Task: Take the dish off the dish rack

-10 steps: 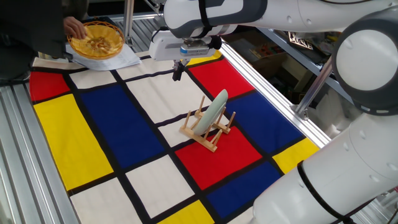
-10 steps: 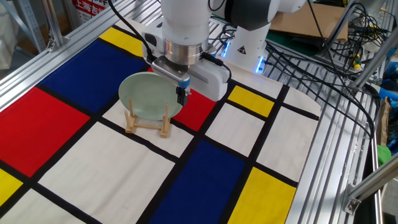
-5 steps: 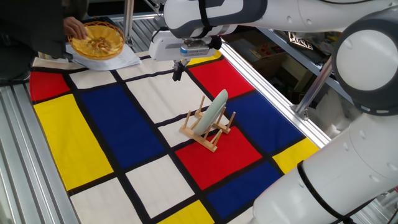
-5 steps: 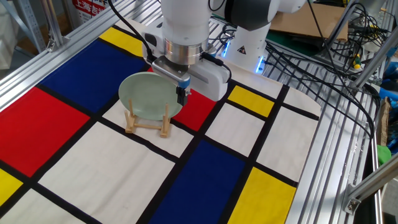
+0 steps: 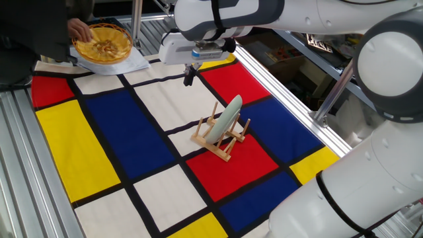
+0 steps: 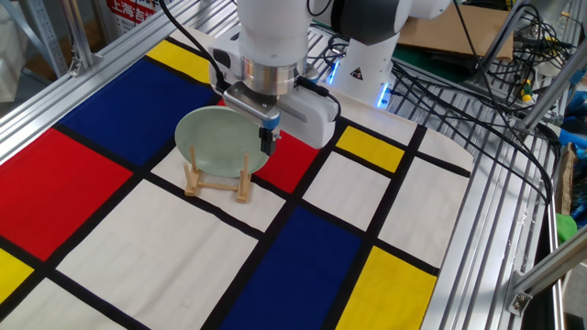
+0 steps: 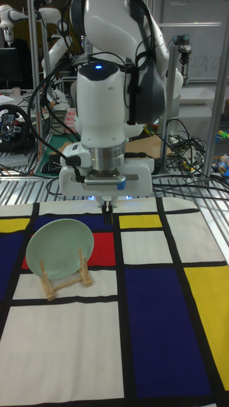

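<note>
The dish (image 5: 229, 116) is a pale mint-green plate standing on edge in the dish rack (image 5: 221, 143), a small wooden rack with upright pegs, on the chequered cloth. In the other fixed view the dish (image 6: 218, 139) faces the camera with the dish rack (image 6: 216, 184) under it. My gripper (image 5: 190, 75) hangs above the cloth beyond the dish, apart from it. Its fingers point down and are shut with nothing between them. From the other side the gripper (image 6: 267, 143) sits just off the plate's right rim. The tall fixed view shows the gripper (image 7: 107, 214) up and right of the dish (image 7: 60, 248).
A yellow woven basket (image 5: 102, 43) rests on a white cloth at the far corner, with a person's hand (image 5: 80, 28) on it. Aluminium rails (image 6: 486, 229) frame the table. Cables (image 6: 459, 87) trail beside the arm's base.
</note>
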`<act>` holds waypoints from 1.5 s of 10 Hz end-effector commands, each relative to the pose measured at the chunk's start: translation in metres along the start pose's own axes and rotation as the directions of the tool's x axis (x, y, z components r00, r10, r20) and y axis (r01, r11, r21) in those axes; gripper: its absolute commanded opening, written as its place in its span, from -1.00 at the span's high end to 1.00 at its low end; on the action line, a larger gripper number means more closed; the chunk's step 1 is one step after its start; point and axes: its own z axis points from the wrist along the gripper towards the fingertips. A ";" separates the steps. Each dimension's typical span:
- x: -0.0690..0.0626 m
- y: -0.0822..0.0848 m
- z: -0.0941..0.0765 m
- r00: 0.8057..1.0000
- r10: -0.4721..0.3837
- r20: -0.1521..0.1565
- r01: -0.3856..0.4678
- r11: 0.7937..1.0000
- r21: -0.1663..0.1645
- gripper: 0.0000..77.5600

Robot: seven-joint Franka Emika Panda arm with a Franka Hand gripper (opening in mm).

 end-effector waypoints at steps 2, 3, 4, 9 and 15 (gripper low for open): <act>-0.004 -0.008 0.000 1.000 -0.015 0.012 0.015 1.000 0.000 1.00; -0.004 -0.009 -0.001 1.000 -0.013 0.015 0.013 1.000 0.002 1.00; -0.005 -0.009 -0.001 1.000 -0.010 0.017 0.010 1.000 0.007 1.00; -0.006 -0.010 0.000 1.000 -0.009 0.020 0.009 1.000 0.007 1.00; -0.010 -0.014 0.011 0.999 -0.021 0.032 0.021 1.000 0.005 1.00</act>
